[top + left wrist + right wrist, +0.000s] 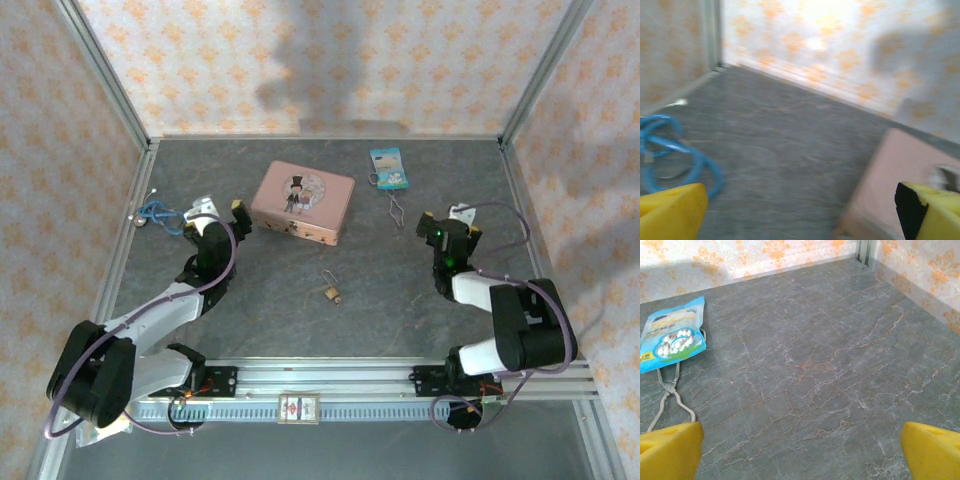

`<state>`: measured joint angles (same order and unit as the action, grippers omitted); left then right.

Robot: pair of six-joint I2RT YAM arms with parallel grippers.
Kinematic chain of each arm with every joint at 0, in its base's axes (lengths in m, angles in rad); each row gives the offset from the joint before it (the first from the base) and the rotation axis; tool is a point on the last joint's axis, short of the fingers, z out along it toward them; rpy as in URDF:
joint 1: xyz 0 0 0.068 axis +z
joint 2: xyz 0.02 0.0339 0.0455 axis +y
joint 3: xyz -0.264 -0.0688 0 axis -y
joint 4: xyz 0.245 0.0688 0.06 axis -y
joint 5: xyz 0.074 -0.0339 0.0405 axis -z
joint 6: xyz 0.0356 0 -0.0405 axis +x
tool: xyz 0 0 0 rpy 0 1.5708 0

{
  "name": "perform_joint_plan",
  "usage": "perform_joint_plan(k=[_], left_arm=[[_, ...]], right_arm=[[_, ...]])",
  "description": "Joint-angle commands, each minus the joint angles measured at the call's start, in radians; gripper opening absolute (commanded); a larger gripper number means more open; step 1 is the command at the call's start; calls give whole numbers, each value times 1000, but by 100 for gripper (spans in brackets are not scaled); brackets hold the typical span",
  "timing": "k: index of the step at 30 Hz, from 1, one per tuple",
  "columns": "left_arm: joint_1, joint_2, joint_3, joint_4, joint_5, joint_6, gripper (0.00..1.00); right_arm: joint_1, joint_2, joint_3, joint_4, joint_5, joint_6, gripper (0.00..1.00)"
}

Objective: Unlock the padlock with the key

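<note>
The padlock (pixel 332 293) is tiny and brass-gold, and lies on the grey table midway between the two arms with its thin shackle pointing away from them. I cannot make out the key. My left gripper (pixel 215 212) (pixel 800 222) is open over bare table, just left of the pink tin and well back-left of the padlock. Its view is blurred. My right gripper (pixel 450 216) (pixel 800 457) is open too, with only marbled table between its yellow fingers (pixel 670 450), to the back right of the padlock.
A pink tin (pixel 302 203) (pixel 900 175) stands at the back centre. A blue stethoscope (pixel 160 213) (pixel 675 150) coils at the left edge. A blue packet (pixel 388 168) (pixel 672 335) and a thin metal clip (pixel 397 210) (pixel 667 400) lie at the back right.
</note>
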<state>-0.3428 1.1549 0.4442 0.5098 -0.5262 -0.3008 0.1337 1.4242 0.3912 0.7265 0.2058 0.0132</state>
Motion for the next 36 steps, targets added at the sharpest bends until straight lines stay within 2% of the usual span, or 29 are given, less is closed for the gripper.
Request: perform_joint_plan(k=[1,2,3,5,6,7,9,11,12,13,15,17,18,21,24,27,29,32,34,36], left_arm=[[22,37,-60,157,-181,147,97],[27,38,-38,102,-185,134,98],[33,49,-37,124,-180,178,98],[36,85,-80,259,-204,258,98],[39,109,-107,336,-213,289,98],[42,135,-130,397,-216,310,98],[46,185,-162,493,-207,342,99],[52,239,-194,602,-166,378,99],[56,266,-208,683,-150,421,99],[58,280,-211,717,-128,437,99],[82,303,-237,820,-68,449,99],[140,338,-282,934,64,408,100],[162,343,-296,968,80,391,100],[230,330,-347,998,212,319,99],[260,436,-357,1154,264,327,100],[261,359,-318,954,277,302,99],[261,403,-318,1033,269,321,99],[261,376,-299,949,268,309,99],[261,399,-295,981,276,322,99],[260,384,-290,942,274,314,99]], right_arm=[[-9,38,-19,205,13,-56,100],[-9,45,-21,231,15,-66,100],[-12,60,-43,294,9,-76,100],[-32,98,-66,374,-13,-65,100],[-37,81,-61,326,-23,-55,100],[-49,76,-75,351,-47,-47,100],[-84,71,-136,447,-104,-25,100],[-93,119,-206,636,-98,-16,100],[-94,101,-187,561,-91,-12,100],[-94,79,-171,502,-92,-7,100],[-91,106,-192,586,-90,-15,100],[-89,87,-172,520,-82,-15,100],[-87,96,-181,551,-78,-18,100],[-85,94,-181,547,-76,-20,100],[-84,92,-179,540,-76,-19,100],[-85,93,-178,537,-75,-18,100],[-84,91,-178,536,-75,-19,100],[-85,92,-176,535,-77,-19,100],[-85,93,-177,534,-77,-19,100],[-85,92,-178,535,-78,-19,100]])
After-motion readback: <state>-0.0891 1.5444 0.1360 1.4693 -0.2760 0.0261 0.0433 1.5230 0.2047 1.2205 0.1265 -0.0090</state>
